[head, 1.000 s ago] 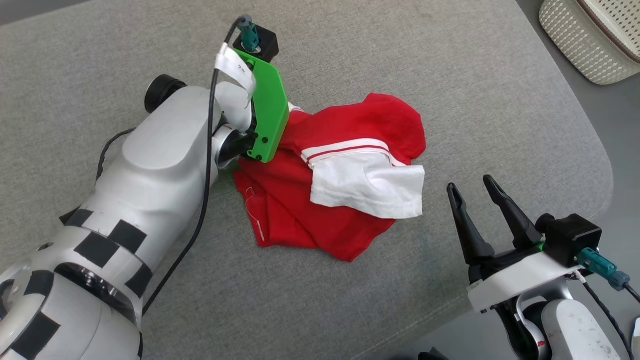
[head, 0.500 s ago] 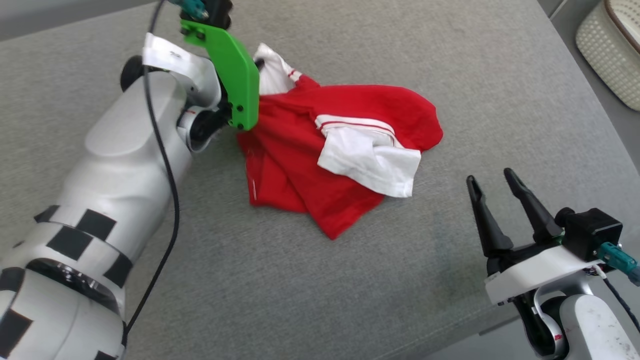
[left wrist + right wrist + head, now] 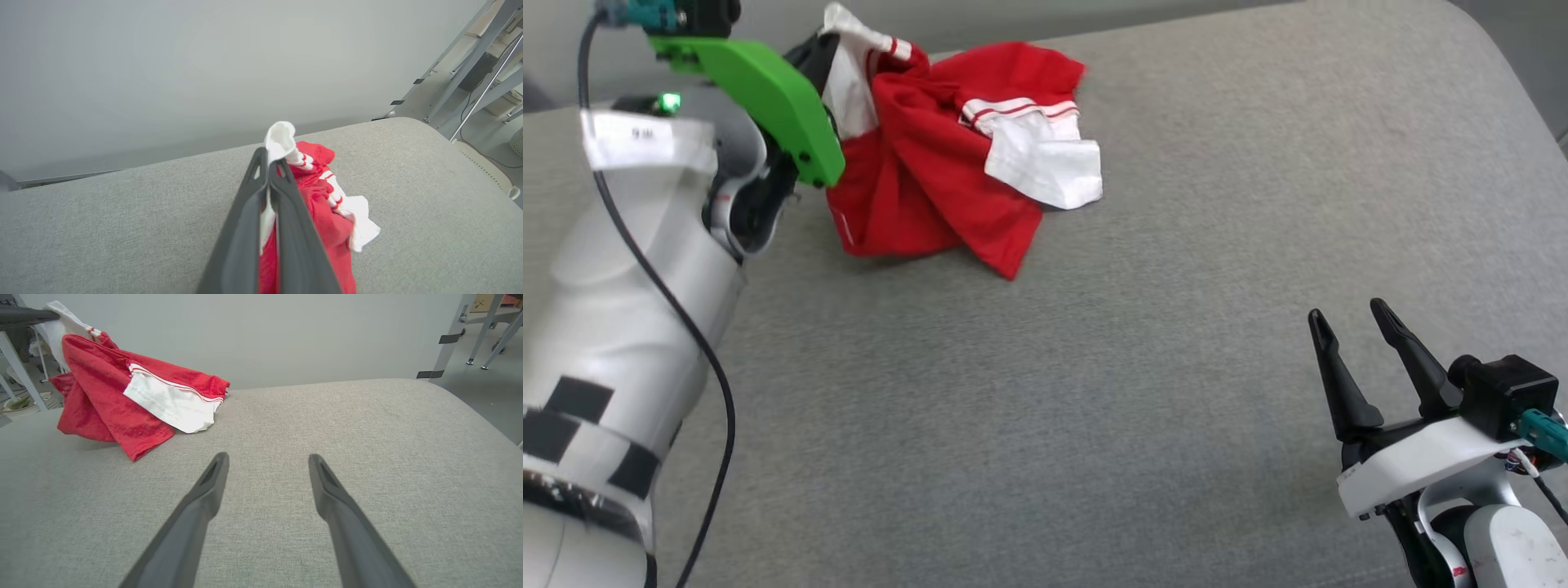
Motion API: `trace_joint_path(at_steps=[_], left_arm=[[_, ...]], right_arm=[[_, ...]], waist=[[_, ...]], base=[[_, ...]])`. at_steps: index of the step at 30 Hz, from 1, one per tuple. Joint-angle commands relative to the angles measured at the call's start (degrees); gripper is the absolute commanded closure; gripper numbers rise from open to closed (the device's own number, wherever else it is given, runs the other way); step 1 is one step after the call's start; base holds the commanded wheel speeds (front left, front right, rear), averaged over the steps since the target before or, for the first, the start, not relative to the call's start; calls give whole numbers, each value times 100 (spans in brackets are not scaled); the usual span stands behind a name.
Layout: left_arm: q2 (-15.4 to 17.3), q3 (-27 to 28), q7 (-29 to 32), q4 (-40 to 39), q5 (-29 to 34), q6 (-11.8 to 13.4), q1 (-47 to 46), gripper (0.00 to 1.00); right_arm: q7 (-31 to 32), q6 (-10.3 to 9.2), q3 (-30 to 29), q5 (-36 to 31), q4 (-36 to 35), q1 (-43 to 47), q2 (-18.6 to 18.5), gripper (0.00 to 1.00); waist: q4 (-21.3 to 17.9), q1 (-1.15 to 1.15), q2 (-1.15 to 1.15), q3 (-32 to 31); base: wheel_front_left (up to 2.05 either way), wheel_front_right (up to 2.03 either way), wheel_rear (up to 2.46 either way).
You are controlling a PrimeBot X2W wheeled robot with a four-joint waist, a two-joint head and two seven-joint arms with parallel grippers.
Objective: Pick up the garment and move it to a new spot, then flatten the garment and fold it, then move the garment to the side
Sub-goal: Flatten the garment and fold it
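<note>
Upper left of the head frame: garment (image 3: 923,180) is hanging bunched from the left gripper (image 3: 817,51), top end raised, lower red folds trailing onto the pad (image 3: 1094,408). One white sleeve (image 3: 1049,167) is lying outermost on the right side of the bundle, striped trim showing along its seam. A red point of fabric is reaching down-frame toward centre, touching the pad as far as I can tell.

Left wrist frame: left fingers (image 3: 241,237) are pressing together, pinching white fabric with striped trim between them. A white loop is sticking out past the tips at frame centre. Rest of the garment is drooping right of the fingers down to the pad. Wall (image 3: 204,61) is sitting behind the pad's far edge, and metal legs (image 3: 461,69) are showing at upper right.

Head frame again: green bracket (image 3: 768,90) on the left wrist is covering most of the fingers. A black cable (image 3: 727,408) is running down along the pale forearm at left.

Right gripper (image 3: 1349,314) is sitting at lower right of the head frame, well apart from the garment, fingers spread apart. Right wrist frame is confirming this: both fingers (image 3: 198,506) are splayed over the pad. The garment is at upper left of that frame, draping from the left gripper's dark tips in the top-left corner down to the pad.
</note>
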Motion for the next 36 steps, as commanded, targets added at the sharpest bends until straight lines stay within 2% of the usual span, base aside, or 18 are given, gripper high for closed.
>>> trace_joint_path(at_steps=[1,11,17,22,23,24,30,33,36], left_arm=[[47,49,-95,-153,-98,64,263,100],[533,248,-391,-1150,-408,779,1893,100],[587,239,-473,-1206,-638,1024,2883,100],[518,173,-530,-927,-675,1063,3207,98],[492,143,-518,-849,-667,1058,3230,44],[476,103,-499,-786,-642,1055,3237,0],[412,-67,-990,-662,-282,885,3109,0],[457,-196,-1522,-852,138,758,3038,0],[459,-110,-1762,-1288,577,782,3094,0]], right_arm=[[30,-4,-27,-45,-39,81,4,0],[151,-4,-37,-73,-112,216,54,0],[205,-4,-42,-56,-119,230,33,0],[252,-4,-48,-49,-118,227,3,0],[261,-4,-55,-50,-117,225,-3,0],[269,-4,-61,-51,-115,225,-9,0],[323,-4,-113,-58,-93,283,-35,0],[332,-4,-162,-56,-89,364,-40,0],[326,-4,-209,-48,-100,459,-30,0]], waist=[[478,0,0,-394],[747,0,0,-460],[755,0,0,-423],[782,0,0,-393],[792,0,0,-396],[801,0,0,-401],[893,0,0,-555],[960,0,0,-687],[1045,0,0,-803]], base=[[0,0,0],[0,0,0],[0,0,0],[0,0,0],[0,0,0],[0,0,0],[0,0,0],[0,0,0],[0,0,0]])
